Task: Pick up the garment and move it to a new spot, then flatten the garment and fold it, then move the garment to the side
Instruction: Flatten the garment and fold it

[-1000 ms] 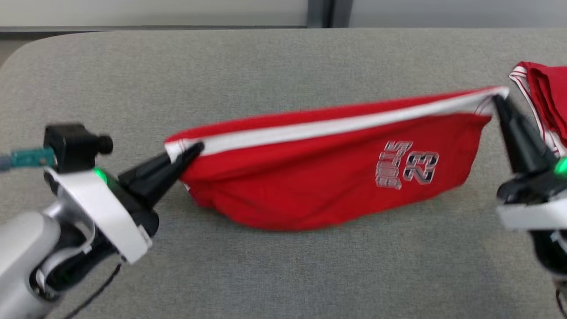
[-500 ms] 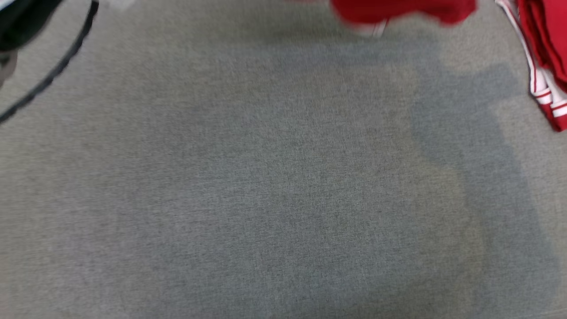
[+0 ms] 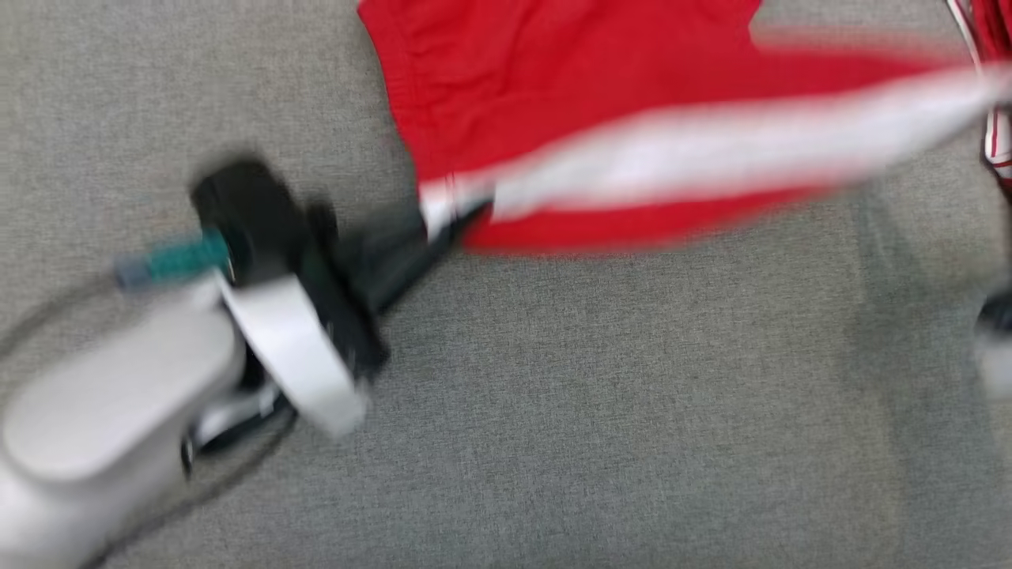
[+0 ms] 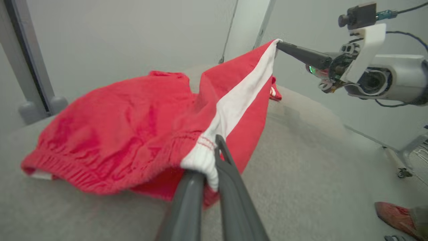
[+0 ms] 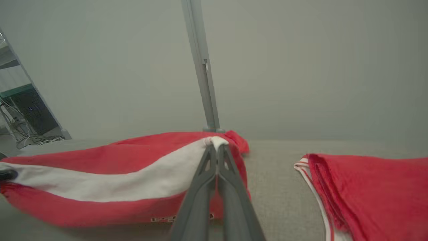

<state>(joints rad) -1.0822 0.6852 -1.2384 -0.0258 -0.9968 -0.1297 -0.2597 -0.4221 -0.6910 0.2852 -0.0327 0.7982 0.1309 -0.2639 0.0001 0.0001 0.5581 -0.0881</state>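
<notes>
1. The left pincer (image 4: 215,157) is found clamped on one end of the white side stripe of the garment (image 4: 117,124). The right pincer (image 5: 216,147) is clamped on the other end.
2. The garment is held stretched between them, with part of it resting on the bench (image 3: 601,411).
3. For flattening, even tension should be kept. The cloth should be lowered squarely, clear of the folded red garment (image 5: 367,187) nearby.

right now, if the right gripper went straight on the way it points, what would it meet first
The red garment: the right gripper is shut on its white-striped end, with a red fold just past the tips. Beyond that, probably the grey post, though depth is unclear.
</notes>
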